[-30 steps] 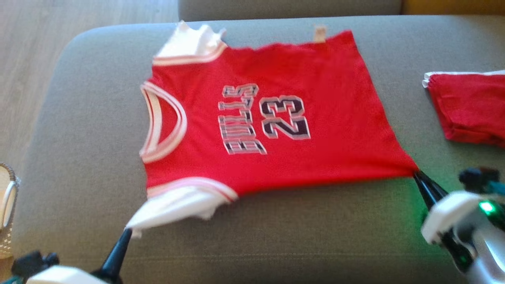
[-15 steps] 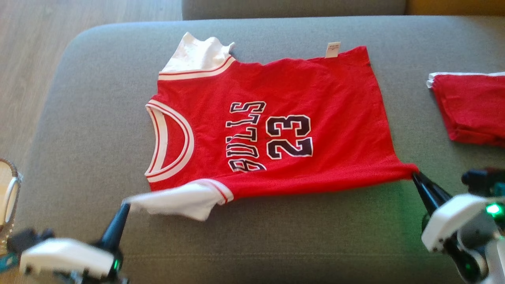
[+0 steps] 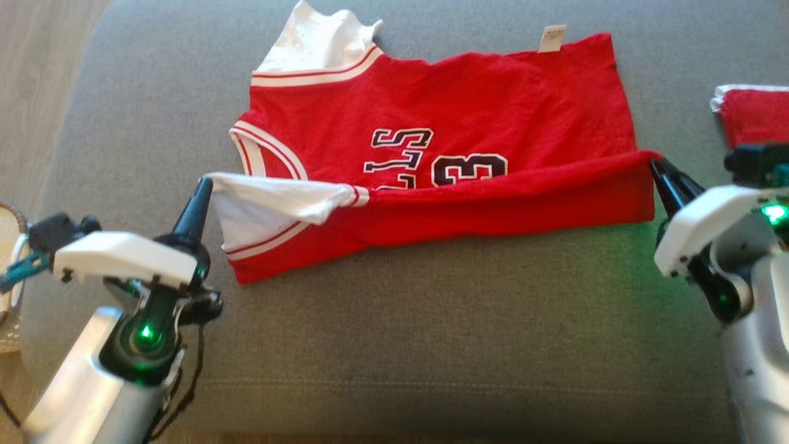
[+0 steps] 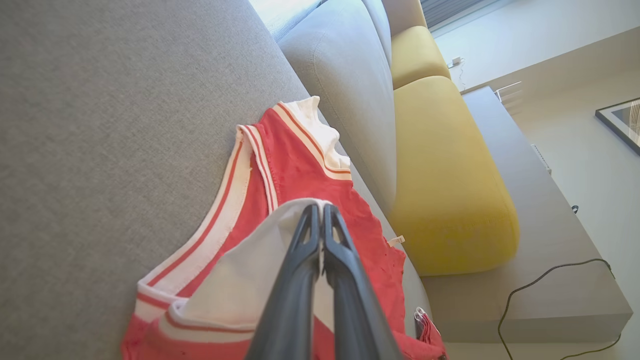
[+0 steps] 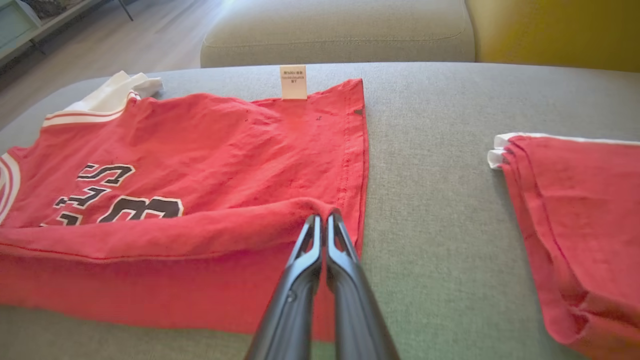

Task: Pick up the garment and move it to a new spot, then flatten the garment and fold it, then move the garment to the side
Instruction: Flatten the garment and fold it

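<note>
Cloth is held by both pincers. The red garment [image 3: 468,92] is seen in the upper middle of the head view, spread on the gray sofa seat [image 3: 431,339]. Its near edge is lifted, and part of the black letters and number is hidden behind it. The left pincer [image 3: 205,184], at the middle left of the frame, is pinched tight on the white sleeve [image 3: 271,200]. The right pincer [image 3: 656,165], at the middle right, is pinched tight on the red bottom corner. A small white tag [image 3: 551,38] is seen at the garment's far edge, near the top of the frame. A second red cloth [image 3: 755,114], folded, is seen at the right edge, apart from the garment. In the left wrist view, a yellow cushion [image 4: 445,175] is seen to the right of the garment.
</note>
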